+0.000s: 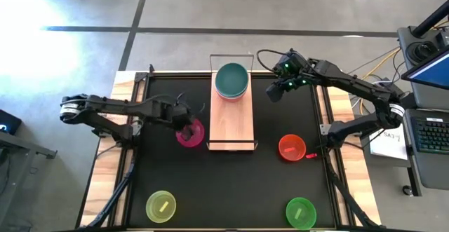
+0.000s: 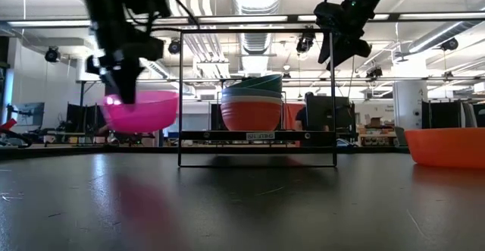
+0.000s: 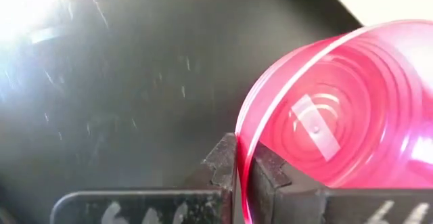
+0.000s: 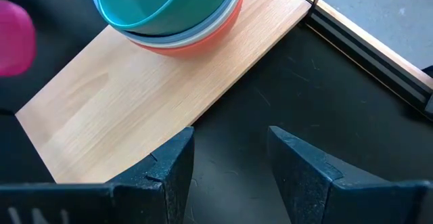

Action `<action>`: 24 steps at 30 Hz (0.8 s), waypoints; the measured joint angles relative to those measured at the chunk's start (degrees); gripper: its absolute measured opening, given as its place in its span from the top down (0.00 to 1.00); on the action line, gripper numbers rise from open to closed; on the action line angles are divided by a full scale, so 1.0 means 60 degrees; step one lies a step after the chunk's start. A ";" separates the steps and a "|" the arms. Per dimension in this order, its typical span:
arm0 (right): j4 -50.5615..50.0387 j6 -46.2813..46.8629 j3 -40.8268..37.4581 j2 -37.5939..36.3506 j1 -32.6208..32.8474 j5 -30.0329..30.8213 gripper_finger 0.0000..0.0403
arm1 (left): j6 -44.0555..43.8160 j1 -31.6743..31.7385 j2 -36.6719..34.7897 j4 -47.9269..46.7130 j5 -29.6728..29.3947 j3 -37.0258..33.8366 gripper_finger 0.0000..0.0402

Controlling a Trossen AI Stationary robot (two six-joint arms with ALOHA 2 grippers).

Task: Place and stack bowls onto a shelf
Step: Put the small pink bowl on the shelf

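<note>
Nearest the front edge of the black mat [image 1: 231, 183] sit two loose bowls: yellow-green bowl [image 1: 161, 206] at front left, green bowl [image 1: 301, 212] at front right, well apart. Further in, on the right, orange-red bowl [image 1: 292, 147] rests on the mat, near the shelf's front end.

Left gripper [image 1: 184, 123] is pinched on the rim of the magenta bowl [image 1: 190, 133], w/ fingers [image 3: 220, 166] either side of the wall; in the low view the bowl hangs clear of the mat, just left of the shelf [image 1: 232, 120].

On the shelf's far end stands a stack of bowls [image 1: 231, 80]: teal on top, pale grey-blue under it, orange at the bottom. Near half of the board is bare wood.

Right gripper [image 1: 275, 92] hangs in the air just right of the stack, jaws parted w/ nothing between them.
</note>
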 joint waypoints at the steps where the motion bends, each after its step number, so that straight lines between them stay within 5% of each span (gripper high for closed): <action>1: 0.0004 -0.0004 0.0000 0.0000 0.0000 -0.0001 0.56 | 0.0200 0.0215 0.0076 0.0138 -0.0027 0.0118 1.00; 8: 0.0003 -0.0080 0.0000 0.0000 0.0000 -0.0007 0.56 | 0.1254 0.1215 0.1186 0.1364 0.0070 0.1200 1.00; 18: -0.0081 -0.0238 0.0000 0.0000 0.0000 -0.0018 0.56 | 0.3576 0.1340 0.3917 0.1371 0.0519 0.4051 1.00; 24: -0.0259 -0.0406 0.0000 -0.0004 0.0000 -0.0018 0.56 | 0.3941 0.1373 0.4731 0.1424 0.1116 0.4727 1.00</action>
